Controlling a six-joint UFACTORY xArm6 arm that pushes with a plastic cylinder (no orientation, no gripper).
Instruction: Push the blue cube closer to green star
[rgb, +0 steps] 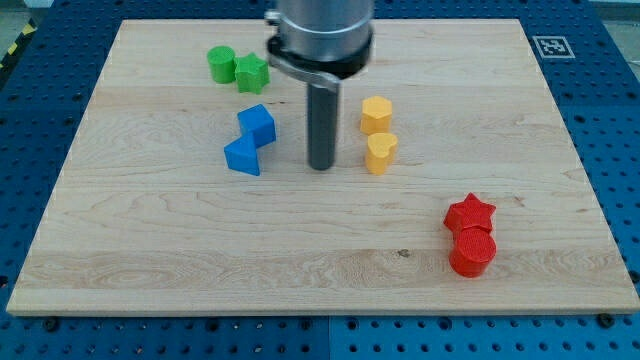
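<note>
The blue cube (258, 123) sits left of the board's centre, touching a blue triangular block (243, 156) just below and to its left. The green star (252, 72) lies above it near the view's top, next to a green cylinder (221, 64) on its left. My tip (321, 166) rests on the board to the right of the blue cube, about a block's width away, level with the blue triangular block. The rod rises from it into the arm's grey body at the top.
A yellow hexagon (376, 114) and a yellow heart (380, 152) stand just right of my tip. A red star (470, 213) and a red cylinder (472, 252) sit at the lower right. The wooden board (150, 250) lies on a blue perforated table.
</note>
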